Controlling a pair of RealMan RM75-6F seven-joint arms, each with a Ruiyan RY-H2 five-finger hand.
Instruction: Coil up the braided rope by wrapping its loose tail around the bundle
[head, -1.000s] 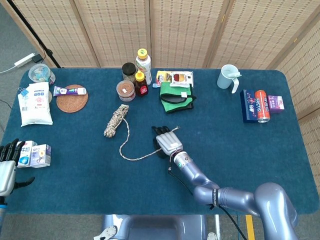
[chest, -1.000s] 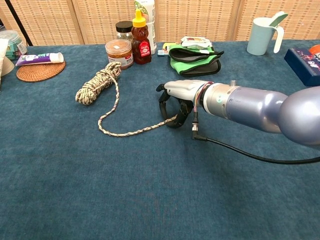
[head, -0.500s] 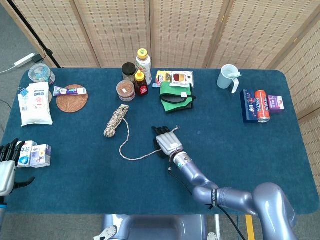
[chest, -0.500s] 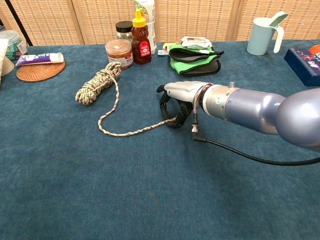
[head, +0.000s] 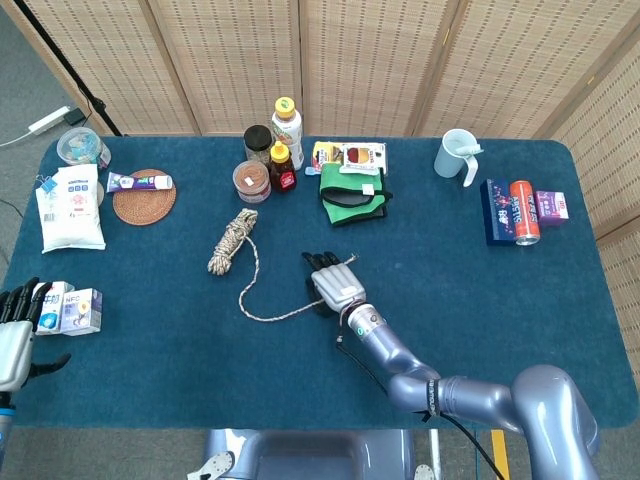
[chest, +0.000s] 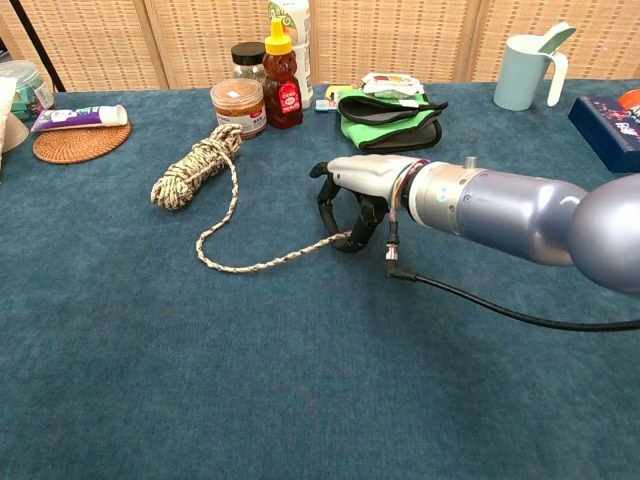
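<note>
The braided rope's coiled bundle lies left of the table's centre. Its loose tail curves down and then right across the blue cloth. My right hand arches over the tail's far end, fingers curled down to the table around it. The tail's tip sticks out past the hand's far side, but a grip cannot be made out. My left hand hovers at the table's near left corner with its fingers apart, holding nothing, far from the rope.
Behind the bundle stand a honey bottle, a lidded jar and a tall drink bottle. A green pouch lies just beyond my right hand. Small boxes sit by my left hand. A black cable trails from my right wrist.
My right hand has shifted very slightly over the tail's end. The rope and my left hand have stayed put.
</note>
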